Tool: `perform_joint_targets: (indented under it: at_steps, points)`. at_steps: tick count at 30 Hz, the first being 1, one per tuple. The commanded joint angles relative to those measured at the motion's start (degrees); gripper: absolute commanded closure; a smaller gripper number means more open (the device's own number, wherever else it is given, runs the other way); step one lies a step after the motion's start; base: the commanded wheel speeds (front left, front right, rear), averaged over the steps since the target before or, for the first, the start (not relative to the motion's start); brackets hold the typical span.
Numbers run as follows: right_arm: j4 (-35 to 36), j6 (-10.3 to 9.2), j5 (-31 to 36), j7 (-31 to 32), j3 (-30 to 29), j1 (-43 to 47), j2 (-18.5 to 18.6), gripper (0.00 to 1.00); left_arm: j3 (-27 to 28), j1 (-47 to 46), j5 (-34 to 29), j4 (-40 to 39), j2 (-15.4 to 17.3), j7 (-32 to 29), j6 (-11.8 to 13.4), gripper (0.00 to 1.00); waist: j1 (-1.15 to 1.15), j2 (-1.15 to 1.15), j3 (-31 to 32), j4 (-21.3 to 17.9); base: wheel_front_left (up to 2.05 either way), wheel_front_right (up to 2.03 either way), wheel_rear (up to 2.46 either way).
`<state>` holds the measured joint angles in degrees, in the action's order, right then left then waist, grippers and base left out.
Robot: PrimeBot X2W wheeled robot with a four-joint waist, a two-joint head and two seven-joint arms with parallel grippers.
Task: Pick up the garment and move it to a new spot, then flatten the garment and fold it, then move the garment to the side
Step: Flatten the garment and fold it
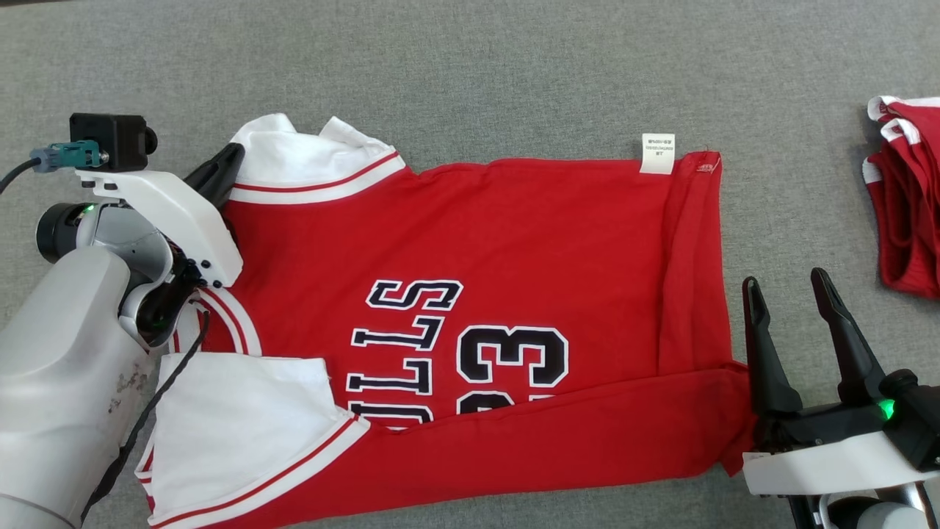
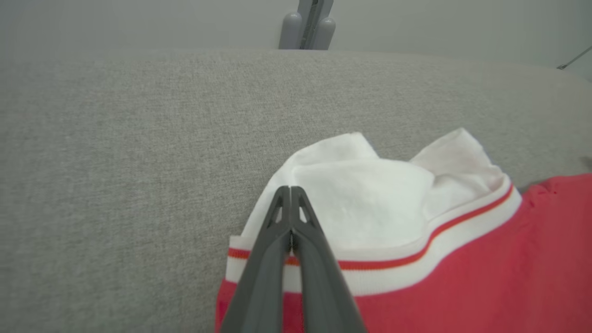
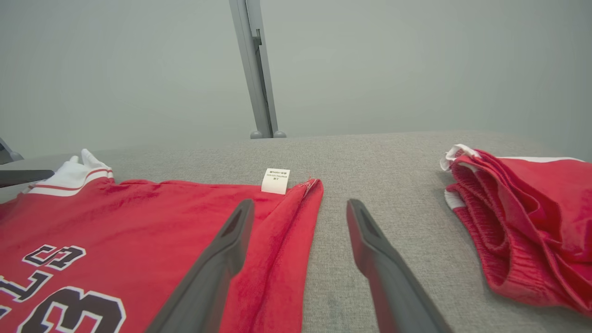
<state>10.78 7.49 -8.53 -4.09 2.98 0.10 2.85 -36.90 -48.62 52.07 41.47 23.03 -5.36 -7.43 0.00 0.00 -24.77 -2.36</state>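
Note:
The garment point(image 1: 514, 242) is a red jersey with white sleeves and dark lettering, spread across the grey table with its near edge folded over. My left gripper point(image 1: 231, 156) is at the far white sleeve point(image 2: 370, 194). Its fingers are pressed together at that sleeve's left edge, where the fabric lies smooth under the tips point(image 2: 289, 188). My right gripper point(image 1: 784, 279) stands open just off the jersey's right hem, near its lower corner. In the right wrist view, that gripper point(image 3: 299, 203) has one finger over the red hem point(image 3: 286, 240) and the other over bare table.
A pile of other red clothes point(image 1: 907, 213) point(image 3: 522, 222) lies at the right edge of the table point(image 1: 514, 73), also seen beside my right fingers. A white care label point(image 1: 657, 153) sticks out at the far hem. A grey post point(image 3: 256, 69) rises behind the table.

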Motion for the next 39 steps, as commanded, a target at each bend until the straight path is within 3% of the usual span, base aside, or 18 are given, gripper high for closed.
perform_joint_targets:
  at_steps: [1, 2, 3, 4, 10, 14, 18, 25, 32, 39]
  points:
    - [0.13, -0.01, -0.12, -0.04, -0.09, 0.22, 0.11, 0.00, -0.19, -1.03, 0.15, 0.09, 0.28, 1.12, -0.09, 1.00, 0.00, 0.00, 0.17, 0.23, 0.00, 0.00, 0.00]
    - [0.20, -0.01, -0.04, 0.04, -0.11, 0.22, 0.11, 0.00, -0.17, -1.34, -0.15, 0.14, 0.45, 2.40, -0.09, 0.97, 0.00, 0.00, 0.29, 0.36, 0.00, 0.00, 0.00]
    - [0.26, -0.02, 0.02, 0.13, -0.07, 0.21, 0.11, 0.00, 0.00, -1.33, -0.15, 0.28, 0.39, 3.62, -0.09, 0.31, 0.00, 0.00, 0.46, 0.47, 0.00, 0.00, 0.00]
    - [0.32, -0.01, 0.06, 0.26, -0.16, 0.26, 0.11, 0.00, 0.26, -1.22, -0.10, 0.27, 0.21, 5.19, -0.09, 0.00, 0.00, 0.00, 0.63, 0.61, 0.00, 0.00, 0.00]
    - [0.58, -0.01, 0.40, 0.87, -0.65, 0.75, 0.11, 0.00, 2.71, 0.81, -0.91, 0.21, -0.33, 15.87, 1.30, 0.00, 0.00, 0.00, 2.27, 1.73, 0.00, 0.00, 0.00]
    - [0.84, -0.01, 0.71, 1.47, -0.80, 1.00, 0.11, 0.00, 5.62, 3.32, -1.44, -2.34, 0.28, 19.74, 2.77, 0.00, 0.00, 0.00, 3.58, 2.41, 0.00, 0.00, 0.00]
    - [1.19, -0.01, 0.85, 2.08, -1.02, 1.58, 0.10, 0.00, 11.59, 7.73, -4.22, -9.34, 1.35, 20.52, 5.49, 0.00, 0.00, 0.00, 4.75, 2.97, 0.00, 0.00, 0.00]
    - [1.31, -0.01, 1.32, 3.02, -0.96, 2.51, 0.11, 0.00, 22.50, 22.28, -13.30, -24.85, 0.34, 20.55, 8.71, 0.00, 0.00, 0.00, 6.79, 3.52, 0.00, 0.00, 0.00]
    - [1.36, -0.01, 1.24, 3.66, -1.02, 3.72, 0.11, 0.00, 26.43, 34.62, -18.68, -32.76, -1.51, 20.55, 10.11, 0.00, 0.00, 0.00, 8.70, 3.42, 0.00, 0.00, 0.00]
    - [2.03, -0.02, 1.23, 4.14, -1.28, 4.25, 0.11, 0.00, 27.47, 38.88, -19.79, -34.91, -2.11, 20.56, 10.21, 0.00, 0.00, 0.00, 9.03, 3.69, 0.00, 0.00, 0.00]
